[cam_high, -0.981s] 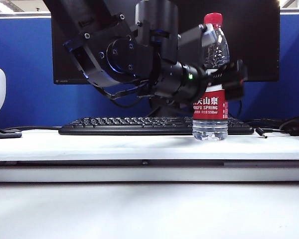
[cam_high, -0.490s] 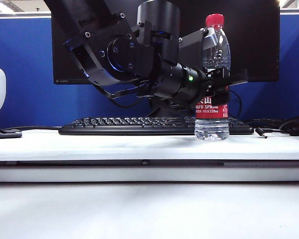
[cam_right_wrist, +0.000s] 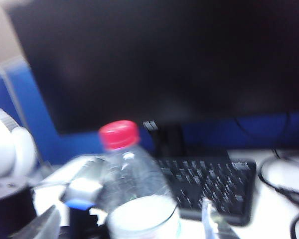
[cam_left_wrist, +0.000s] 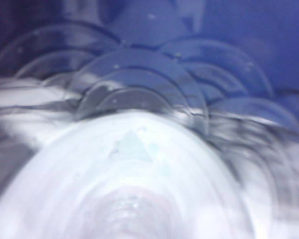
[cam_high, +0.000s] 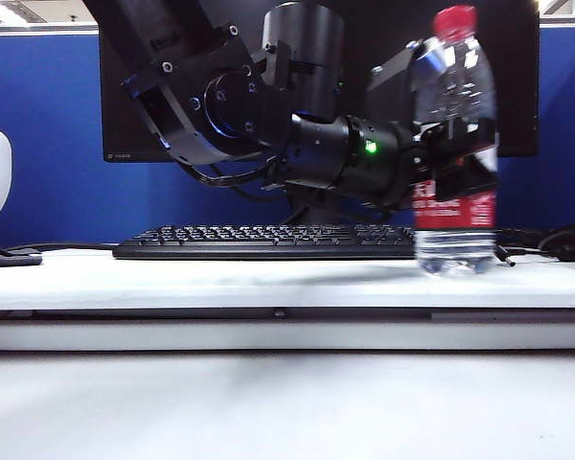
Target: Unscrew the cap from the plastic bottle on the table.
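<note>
A clear plastic bottle (cam_high: 454,144) stands at about three o'clock on the table (cam_high: 220,278), its base blurred and possibly just off the surface. The left gripper (cam_high: 457,153) pinches the bottle's middle, just above the red label, its arm reaching in level from nine o'clock. The red cap (cam_high: 456,21) sits at twelve o'clock on the bottle, still screwed on and untouched.

The right gripper (cam_right_wrist: 129,221) is still away from the cap, its jaws spread, holding nothing.

The risk as I judge it — the thin ribbed wall could buckle or spin in the grip once the cap is twisted.

A black keyboard (cam_high: 268,241) lies just behind the bottle, with a dark monitor (cam_high: 517,77) further back. Cables (cam_high: 556,244) trail at four o'clock — open room lies toward the near edge.
</note>
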